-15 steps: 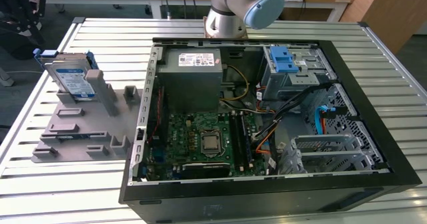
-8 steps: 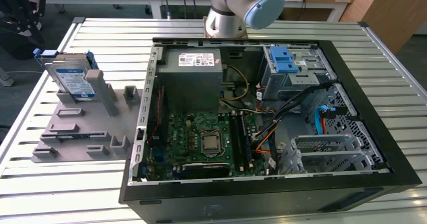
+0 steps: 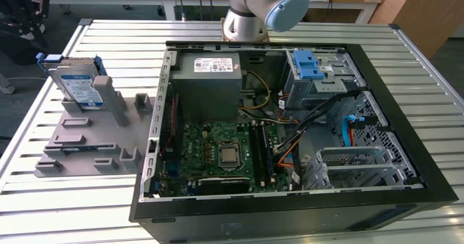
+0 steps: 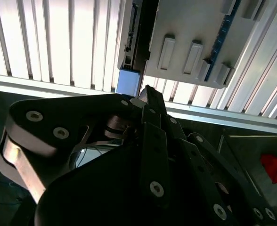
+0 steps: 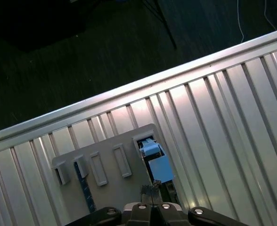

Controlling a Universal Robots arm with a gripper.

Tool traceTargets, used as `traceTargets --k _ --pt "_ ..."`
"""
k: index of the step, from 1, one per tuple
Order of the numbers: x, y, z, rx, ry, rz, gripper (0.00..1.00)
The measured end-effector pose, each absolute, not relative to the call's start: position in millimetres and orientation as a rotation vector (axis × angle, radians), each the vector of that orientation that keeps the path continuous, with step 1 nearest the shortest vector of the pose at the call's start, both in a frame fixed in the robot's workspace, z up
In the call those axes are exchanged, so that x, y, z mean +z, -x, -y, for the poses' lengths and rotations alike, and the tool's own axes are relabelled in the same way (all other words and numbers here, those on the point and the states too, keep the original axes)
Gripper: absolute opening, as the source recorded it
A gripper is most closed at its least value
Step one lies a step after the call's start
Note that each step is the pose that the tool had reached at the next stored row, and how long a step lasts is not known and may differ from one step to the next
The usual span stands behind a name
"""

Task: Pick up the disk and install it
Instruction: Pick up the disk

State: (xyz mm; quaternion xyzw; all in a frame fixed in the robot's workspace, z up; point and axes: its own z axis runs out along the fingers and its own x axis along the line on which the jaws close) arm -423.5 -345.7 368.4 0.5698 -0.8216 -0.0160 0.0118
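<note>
Gripper (image 5: 150, 190) is hovering closed & empty, near the disk (image 3: 78, 85).
Disk's standing at exterior view's upper left; imo gripper should be opening, centring over blue bracket (image 5: 158, 165).

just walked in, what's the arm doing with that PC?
One arm is working on fitting the disk into the open computer case. The disk has not yet been picked up: it stands upright in the grey fixture on the slatted table, at the exterior view's left. In both wrist views the tool hangs close over the disk's blue bracket end. It looks shut and holds nothing.
</note>
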Motion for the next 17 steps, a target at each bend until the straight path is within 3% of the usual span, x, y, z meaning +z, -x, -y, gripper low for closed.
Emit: traceTargets --k 17 --pt "367.5 423.6 345.7 -0.043 -2.115 2.285 0.11"
